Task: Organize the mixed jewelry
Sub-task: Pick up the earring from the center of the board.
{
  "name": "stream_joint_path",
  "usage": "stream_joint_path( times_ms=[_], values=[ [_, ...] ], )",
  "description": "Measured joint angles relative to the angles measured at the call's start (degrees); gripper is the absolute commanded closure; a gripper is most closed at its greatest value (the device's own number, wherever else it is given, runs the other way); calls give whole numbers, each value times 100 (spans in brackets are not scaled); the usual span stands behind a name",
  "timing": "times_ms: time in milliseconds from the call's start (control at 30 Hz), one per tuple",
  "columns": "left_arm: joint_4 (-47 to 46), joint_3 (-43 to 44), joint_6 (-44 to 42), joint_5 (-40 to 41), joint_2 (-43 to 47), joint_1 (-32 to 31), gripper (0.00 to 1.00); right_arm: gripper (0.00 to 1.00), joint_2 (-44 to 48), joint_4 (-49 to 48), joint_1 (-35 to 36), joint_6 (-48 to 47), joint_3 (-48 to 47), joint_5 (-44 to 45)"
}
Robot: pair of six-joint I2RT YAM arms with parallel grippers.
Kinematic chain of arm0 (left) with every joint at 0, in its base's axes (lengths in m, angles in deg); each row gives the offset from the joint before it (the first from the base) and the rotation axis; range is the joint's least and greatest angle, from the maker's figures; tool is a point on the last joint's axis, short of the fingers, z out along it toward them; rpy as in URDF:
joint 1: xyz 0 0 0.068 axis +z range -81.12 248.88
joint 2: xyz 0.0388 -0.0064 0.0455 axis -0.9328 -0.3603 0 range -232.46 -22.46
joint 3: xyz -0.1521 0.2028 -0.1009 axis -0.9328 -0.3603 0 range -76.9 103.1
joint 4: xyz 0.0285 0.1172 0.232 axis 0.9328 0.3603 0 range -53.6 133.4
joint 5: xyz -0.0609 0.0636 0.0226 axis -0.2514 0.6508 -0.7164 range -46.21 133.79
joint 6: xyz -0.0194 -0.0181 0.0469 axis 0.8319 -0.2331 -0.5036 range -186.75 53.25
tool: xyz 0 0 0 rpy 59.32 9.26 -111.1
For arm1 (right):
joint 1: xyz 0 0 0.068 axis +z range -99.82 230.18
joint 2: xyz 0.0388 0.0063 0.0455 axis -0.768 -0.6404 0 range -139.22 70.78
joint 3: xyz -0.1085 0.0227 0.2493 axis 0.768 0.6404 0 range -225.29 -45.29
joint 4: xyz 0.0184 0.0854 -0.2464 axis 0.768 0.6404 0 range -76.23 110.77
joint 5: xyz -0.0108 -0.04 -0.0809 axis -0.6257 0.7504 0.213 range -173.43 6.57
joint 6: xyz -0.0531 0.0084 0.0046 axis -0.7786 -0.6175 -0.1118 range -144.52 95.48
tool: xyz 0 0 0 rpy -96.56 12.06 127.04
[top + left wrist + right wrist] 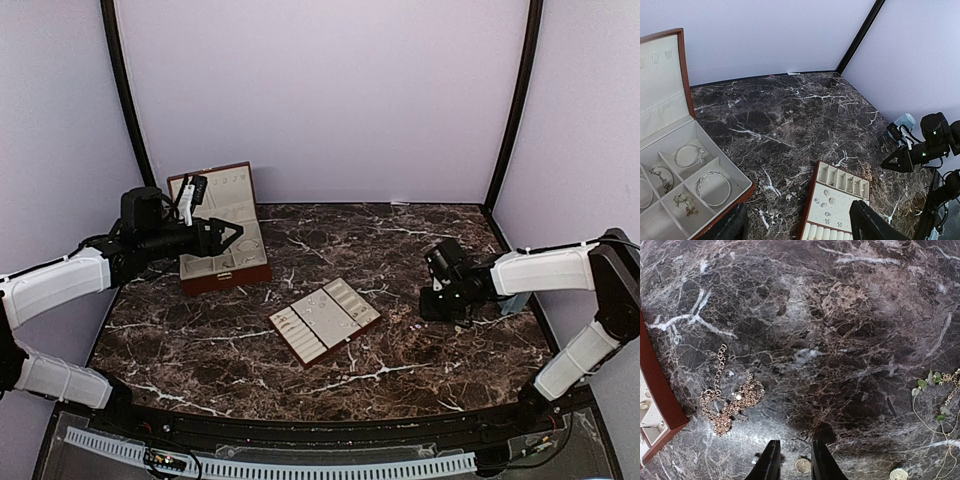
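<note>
the left gripper (232, 238) hangs above the open reddish-brown jewelry box with cream lining (228, 279), its jaws spread wide and holding nothing. in the box's compartments lie thin silver bangles (700, 156) and a small greenish piece (685, 201). mid-table, on the dark veined marble tabletop (400, 350), sits the cream slotted tray with a red-brown rim (352, 300), with tiny sparkling studs (826, 202) on its middle panel. the right gripper (795, 446) is low over the marble to the right of the tray, its two dark fingers (771, 462) a narrow gap apart. a little round silvery piece (802, 465) lies on the stone in that gap, and i cannot tell whether the fingers touch it. more of the mixed jewelry (720, 420) is loose on the table there: a tangled pale-gold chain (735, 402) just beside the tray's corner, a thin necklace with green leaves (932, 385) well off to the other side, and another round stud (898, 474) near that necklace.
</note>
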Motion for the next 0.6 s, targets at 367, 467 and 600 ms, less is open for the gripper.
stream_joint_path(
  times_ms=[367,467,600],
  values=[
    [0,0,0,-2,0,0,27,94,-184,-15,-44,162,70,48],
    [0,0,0,-2,0,0,27,94,-199,-37,-48,168,70,39],
    [0,-2,0,-2,2,0,27,99,-214,-79,-50,188,92,24]
  ],
)
